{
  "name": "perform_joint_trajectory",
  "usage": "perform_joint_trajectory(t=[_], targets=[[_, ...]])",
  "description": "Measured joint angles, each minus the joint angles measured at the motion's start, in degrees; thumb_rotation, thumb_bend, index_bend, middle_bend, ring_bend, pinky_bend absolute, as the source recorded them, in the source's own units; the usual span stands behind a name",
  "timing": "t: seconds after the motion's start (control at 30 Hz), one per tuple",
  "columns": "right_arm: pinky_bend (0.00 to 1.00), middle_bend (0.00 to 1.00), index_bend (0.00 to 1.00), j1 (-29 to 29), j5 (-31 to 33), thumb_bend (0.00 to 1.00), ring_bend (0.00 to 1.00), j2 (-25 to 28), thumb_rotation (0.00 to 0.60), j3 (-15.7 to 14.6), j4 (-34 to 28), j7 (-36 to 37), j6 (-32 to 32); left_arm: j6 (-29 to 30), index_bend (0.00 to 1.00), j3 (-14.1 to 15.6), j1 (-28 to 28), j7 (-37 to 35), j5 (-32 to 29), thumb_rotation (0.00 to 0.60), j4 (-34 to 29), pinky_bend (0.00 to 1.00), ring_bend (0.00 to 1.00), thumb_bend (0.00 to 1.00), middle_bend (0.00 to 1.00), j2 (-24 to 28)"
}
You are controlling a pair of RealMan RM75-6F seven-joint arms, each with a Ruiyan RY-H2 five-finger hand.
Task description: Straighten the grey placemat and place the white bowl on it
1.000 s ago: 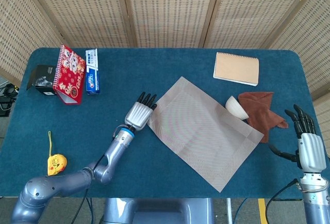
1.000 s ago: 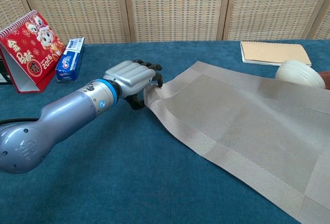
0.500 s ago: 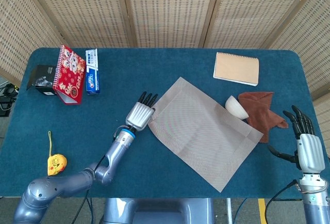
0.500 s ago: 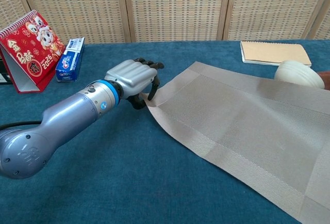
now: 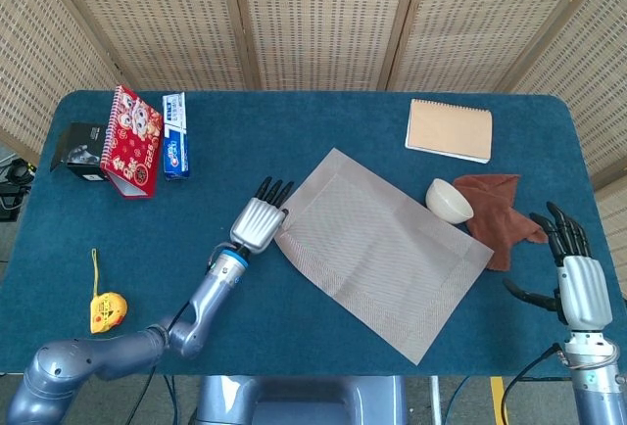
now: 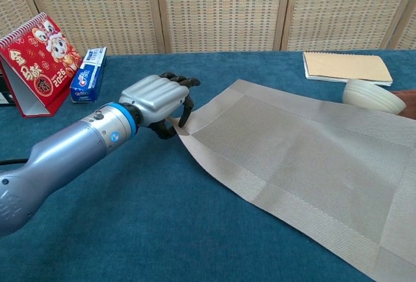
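The left hand (image 6: 156,98), pinching the placemat's (image 5: 382,244) corner, has dragged it leftward, freeing the bowl (image 5: 449,201); it's still crooked, while the right hand (image 5: 570,270) hovers spread

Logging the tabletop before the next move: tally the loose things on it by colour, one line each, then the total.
Red: 1, calendar
Blue: 1, toothpaste box
Black: 1, box
Yellow: 1, tape measure
Grey: 1, placemat
White: 1, bowl
Tan: 1, notebook
Brown: 1, cloth
Total: 8
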Motion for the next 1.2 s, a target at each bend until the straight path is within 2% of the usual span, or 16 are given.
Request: perform_joint_trajectory(t=[0.53, 0.9, 1.2], targets=[[0.0, 0.0, 0.17, -0.6, -2.4, 0.15, 0.0, -0.9, 0.6, -1.2, -0.9, -2.9, 1.6, 8.0, 0.77, 8.7, 10.0, 5.0, 3.8, 0.6, -20.7, 0.0, 0.0, 0.53, 0.0, 12.3], [0.0, 0.0, 0.17, -0.8, -4.9, 0.15, 0.0, -2.2, 0.6, -2.7, -1.3, -6.2, 2.4, 11.5, 0.77, 14.1, 15.2, 7.3, 6.8, 0.6, -31.6, 0.0, 0.0, 0.53, 0.0, 18.3], [0.0, 0.0, 0.17, -1.0, -5.7, 0.15, 0.0, -2.7, 0.6, -3.2, -1.3, -7.0, 2.8, 12.6, 0.77, 18.7, 17.5, 9.1, 13.3, 0.6, -38.2, 0.0, 0.0, 0.53, 0.0, 21.2]])
